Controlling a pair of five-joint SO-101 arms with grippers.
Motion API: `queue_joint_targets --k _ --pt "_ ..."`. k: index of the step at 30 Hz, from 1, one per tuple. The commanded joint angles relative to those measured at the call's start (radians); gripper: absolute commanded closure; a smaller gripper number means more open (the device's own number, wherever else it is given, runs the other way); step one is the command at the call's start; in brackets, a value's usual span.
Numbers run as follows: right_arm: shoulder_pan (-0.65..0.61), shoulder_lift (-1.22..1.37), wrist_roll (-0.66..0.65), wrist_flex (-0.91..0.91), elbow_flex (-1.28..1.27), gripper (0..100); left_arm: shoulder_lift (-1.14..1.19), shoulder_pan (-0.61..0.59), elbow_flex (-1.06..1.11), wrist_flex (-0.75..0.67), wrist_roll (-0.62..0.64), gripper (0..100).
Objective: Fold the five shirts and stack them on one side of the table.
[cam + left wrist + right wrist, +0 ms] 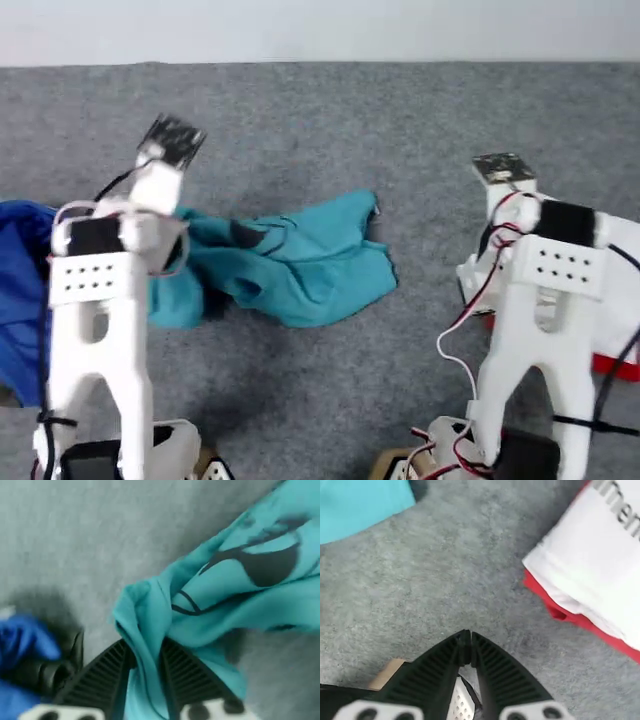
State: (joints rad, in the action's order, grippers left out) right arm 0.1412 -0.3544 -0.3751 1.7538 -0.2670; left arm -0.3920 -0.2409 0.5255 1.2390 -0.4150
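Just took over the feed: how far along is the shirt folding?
Done: a folded white shirt lies stacked on a red shirt. In hand: the left hand is shut on the crumpled teal shirt; the right hand is shut and empty. Left: folding the teal shirt and the bunched blue shirt.

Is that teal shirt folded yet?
No, crumpled: the teal shirt lies bunched, one end pinched in the left pincer.

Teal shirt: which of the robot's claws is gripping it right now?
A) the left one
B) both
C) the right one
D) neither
A: a bunched fold of the teal shirt is pinched in the left gripper, while the right gripper is shut on nothing over the grey table.
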Motion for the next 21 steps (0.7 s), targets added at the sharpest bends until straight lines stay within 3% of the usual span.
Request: queue_joint_targets --k 1,6,10,14,17,21 --pt "-0.068 -0.038 0.012 0.042 0.005 98.9 -0.038 -0.126 0.018 -0.025 -0.089 99" --pt "-0.142 -0.031 0.012 0.042 0.005 98.9 -0.040 -0.235 0.010 -0.018 -0.167 94" --pt "-0.168 -0.036 0.012 0.042 0.006 98.7 -0.040 -0.287 -0.081 0.095 -0.167 85" --pt "-0.182 -0.038 0.012 0.042 0.009 98.2 -0.040 -0.301 -0.234 0.244 -0.167 84" --pt "-0.225 -0.031 0.012 0.039 0.009 91.9 -0.040 -0.295 -0.321 0.334 -0.167 84" --pt "-0.338 -0.027 0.014 0.008 0.032 81.0 -0.040 -0.301 -0.338 0.356 -0.167 84"
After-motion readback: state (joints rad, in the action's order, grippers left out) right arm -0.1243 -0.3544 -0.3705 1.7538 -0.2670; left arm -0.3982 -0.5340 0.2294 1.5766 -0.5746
